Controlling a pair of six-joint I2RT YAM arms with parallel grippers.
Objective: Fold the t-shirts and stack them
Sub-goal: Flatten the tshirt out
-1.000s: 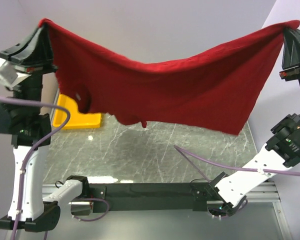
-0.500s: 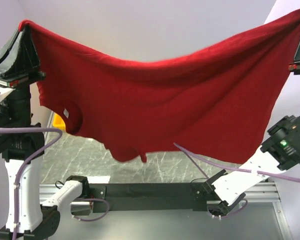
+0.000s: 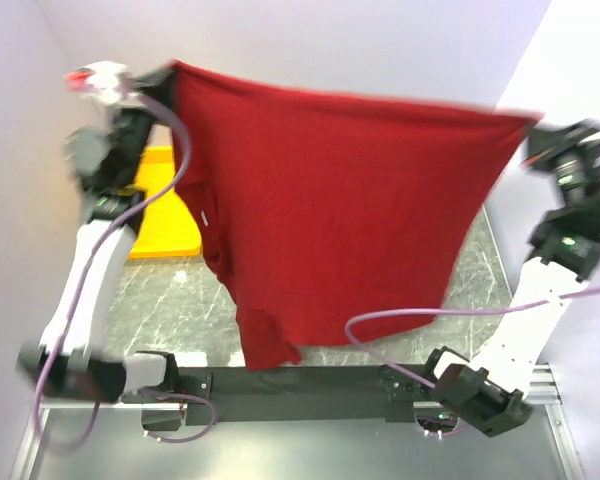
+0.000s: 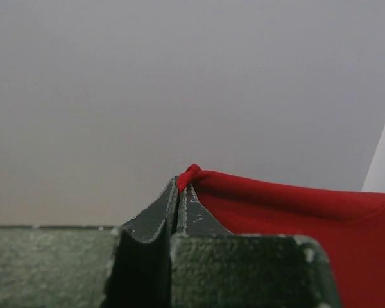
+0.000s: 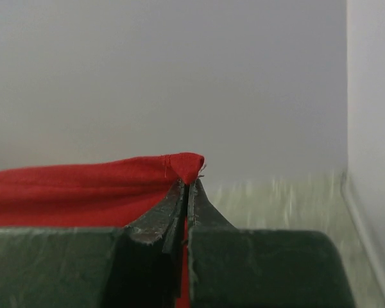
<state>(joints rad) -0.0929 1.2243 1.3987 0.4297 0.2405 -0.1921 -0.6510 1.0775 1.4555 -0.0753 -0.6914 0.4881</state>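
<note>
Pale walls close in a grey marbled counter [image 3: 170,300], and above it we see the dark red t-shirt [image 3: 340,220] hung in the air as a broad sheet between the two raised arms. The left hand [image 4: 181,186] is clamped tight on one top corner, its jaws pressed together with a small bunch of red cloth pinched at the tips. The right hand [image 5: 188,183] is closed the same way on the other top corner, a fold of hem poking up just above its fingertips. From the overhead camera the top edge runs nearly taut from upper left to upper right, and the cloth drops to a narrow point at lower left. That point seems to hang in front of the black base rail [image 3: 300,380], though we cannot tell whether it touches anything. A small white neck label [image 3: 207,220] shows near the shirt's left edge. Behind that edge a yellow tray [image 3: 165,215] lies on the counter, partly hidden by the cloth.
</note>
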